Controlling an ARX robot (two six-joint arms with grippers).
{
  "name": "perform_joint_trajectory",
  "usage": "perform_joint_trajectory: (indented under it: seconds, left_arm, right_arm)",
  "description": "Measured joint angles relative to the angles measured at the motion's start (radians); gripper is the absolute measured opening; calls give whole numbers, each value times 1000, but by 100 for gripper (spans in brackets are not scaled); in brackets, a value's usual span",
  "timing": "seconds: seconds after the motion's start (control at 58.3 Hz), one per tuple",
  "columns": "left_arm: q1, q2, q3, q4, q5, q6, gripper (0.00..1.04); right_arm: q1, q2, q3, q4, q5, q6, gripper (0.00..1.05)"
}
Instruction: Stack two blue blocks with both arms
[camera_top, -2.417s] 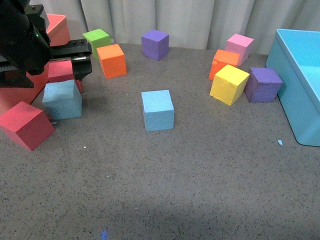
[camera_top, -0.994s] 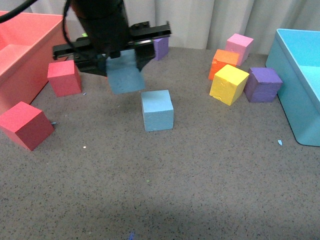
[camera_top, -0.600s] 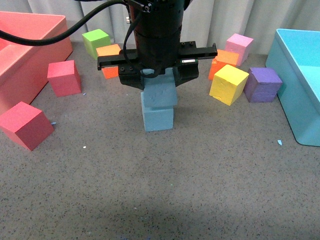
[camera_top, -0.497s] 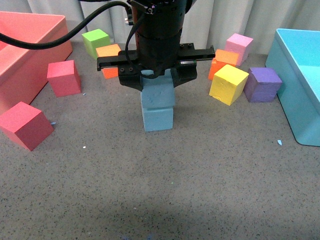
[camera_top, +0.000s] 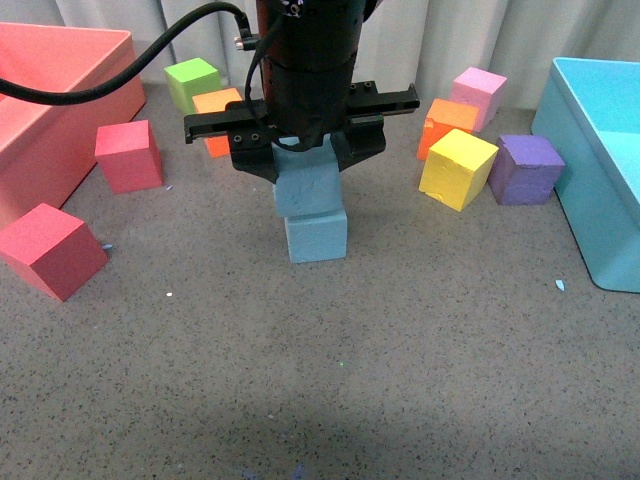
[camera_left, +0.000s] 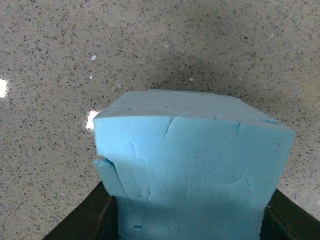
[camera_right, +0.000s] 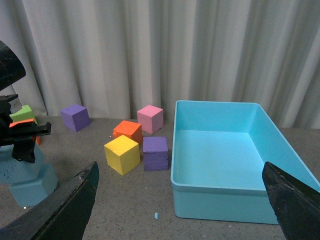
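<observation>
Upper blue block (camera_top: 308, 188): a light sky-blue foam cube, held above the middle of the worktop (camera_top: 400, 350) between the left jaws, which are closed against two of its opposite sides. In the left wrist view its faces are seen to be creased and cracked, with a small notch broken from one edge. It is set over the lower blue block (camera_top: 316, 236), turned a little and overhanging slightly toward the left; whether the two faces are touching cannot be told. Lower blue block: the same colour and about the same size, with plainer, finely grained faces, standing square on the worktop. Left arm (camera_top: 305, 70): bulky, black and matt, hung with a black cable, and pointed down at a tilt. Right jaws: spread wide with nothing held between them, well apart from the stack. Worktop: grey, speckled and flat. Turquoise bin (camera_right: 220, 202): rectangular, smooth-walled and open-topped, at the right. Beside it are grouped a yellow cube (camera_top: 458, 168), a purple cube (camera_top: 527, 168), an orange cube (camera_top: 445, 122) and a pink cube (camera_top: 478, 92), all of foam. Two red cubes (camera_top: 128, 155) and a coral bin (camera_top: 60, 90) are placed at the left.
</observation>
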Motion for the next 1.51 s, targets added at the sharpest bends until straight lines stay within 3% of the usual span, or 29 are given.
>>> perform_joint_trajectory:
  seconds: [1.063,1.406,1.509]
  left_arm:
    - [-18,24,31,-32,7,-13,48]
    - [-18,20,31,-18,11,-2,100]
    - [-5,-34,3,19,7,3,98]
  right_arm:
    - [0,0,0,0,0,0,95]
    - [0,0,0,0,0,0,95]
    - [0,0,0,0,0,0,95]
